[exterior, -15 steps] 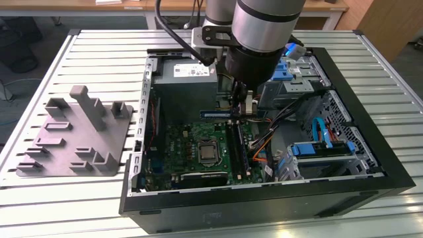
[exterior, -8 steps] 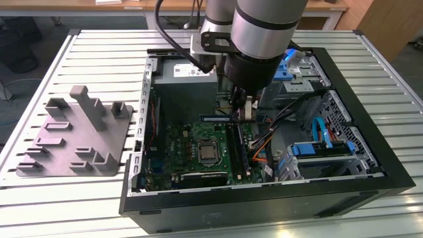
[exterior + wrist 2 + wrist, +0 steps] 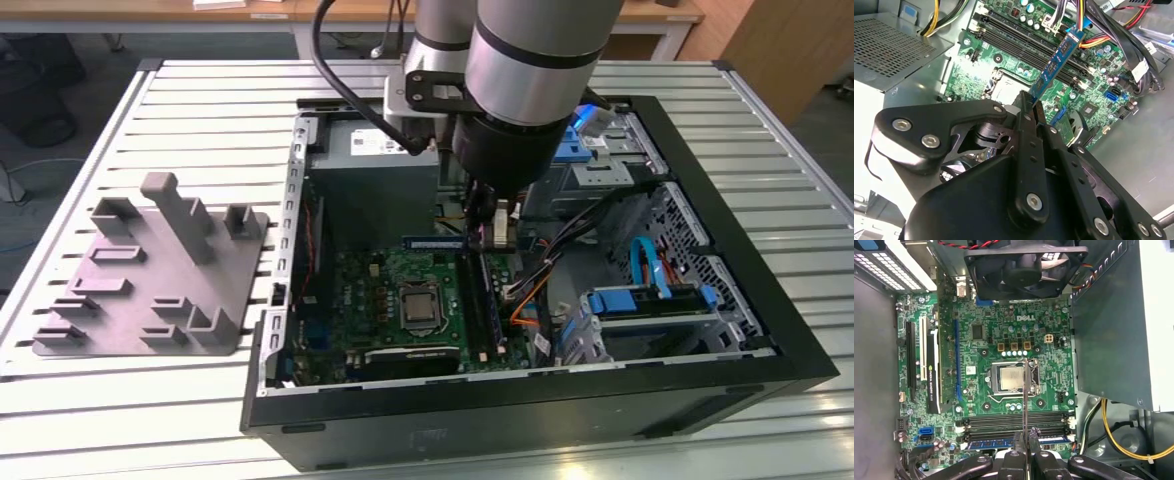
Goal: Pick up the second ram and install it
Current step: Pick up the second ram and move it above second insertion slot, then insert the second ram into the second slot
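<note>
The second ram (image 3: 1059, 60) is a narrow blue-green stick, and my gripper (image 3: 1030, 102) is shut on it near its middle. The stick juts out from the fingertips above the green motherboard (image 3: 1004, 70). In the first wrist view the second ram (image 3: 1025, 390) appears edge-on as a thin dark line rising from the gripper (image 3: 1025, 452), crossing the long black slots (image 3: 1014, 419). In the exterior view the second ram (image 3: 430, 242) sticks out toward that view's left from the gripper (image 3: 470, 238), inside the open computer case (image 3: 747, 330), above the board.
Another blue-green stick (image 3: 989, 444) lies in the slot nearest the gripper. A fan (image 3: 1024, 265), power supply box (image 3: 1114, 320), processor socket (image 3: 1011, 377) and cable bundles (image 3: 561, 250) crowd the case. The grey block with upright posts (image 3: 147, 270) rests on the slatted table, outside the case.
</note>
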`<state>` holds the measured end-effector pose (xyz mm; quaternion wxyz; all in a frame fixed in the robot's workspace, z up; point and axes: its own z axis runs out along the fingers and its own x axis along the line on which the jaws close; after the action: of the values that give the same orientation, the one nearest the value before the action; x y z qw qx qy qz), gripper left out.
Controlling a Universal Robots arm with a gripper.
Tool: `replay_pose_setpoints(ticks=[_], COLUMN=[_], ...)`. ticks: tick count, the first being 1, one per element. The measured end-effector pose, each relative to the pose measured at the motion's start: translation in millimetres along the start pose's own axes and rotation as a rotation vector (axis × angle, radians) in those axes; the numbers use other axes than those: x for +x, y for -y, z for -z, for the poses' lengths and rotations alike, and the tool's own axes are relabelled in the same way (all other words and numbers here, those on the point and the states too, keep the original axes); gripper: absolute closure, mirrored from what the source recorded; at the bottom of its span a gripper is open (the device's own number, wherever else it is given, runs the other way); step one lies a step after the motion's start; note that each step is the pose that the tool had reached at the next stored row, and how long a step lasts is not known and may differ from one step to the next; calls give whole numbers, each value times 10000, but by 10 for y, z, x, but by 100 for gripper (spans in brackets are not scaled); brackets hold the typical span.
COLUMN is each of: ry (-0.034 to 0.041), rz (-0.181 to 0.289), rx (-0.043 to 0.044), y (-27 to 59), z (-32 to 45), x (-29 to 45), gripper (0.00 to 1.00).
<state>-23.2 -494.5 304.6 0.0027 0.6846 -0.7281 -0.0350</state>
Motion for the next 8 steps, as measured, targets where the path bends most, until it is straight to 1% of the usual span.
replay_pose_setpoints(ticks=[8], ry=[1], rz=[0], rx=[0], y=[0], z=[-4], x=[0], gripper=[86])
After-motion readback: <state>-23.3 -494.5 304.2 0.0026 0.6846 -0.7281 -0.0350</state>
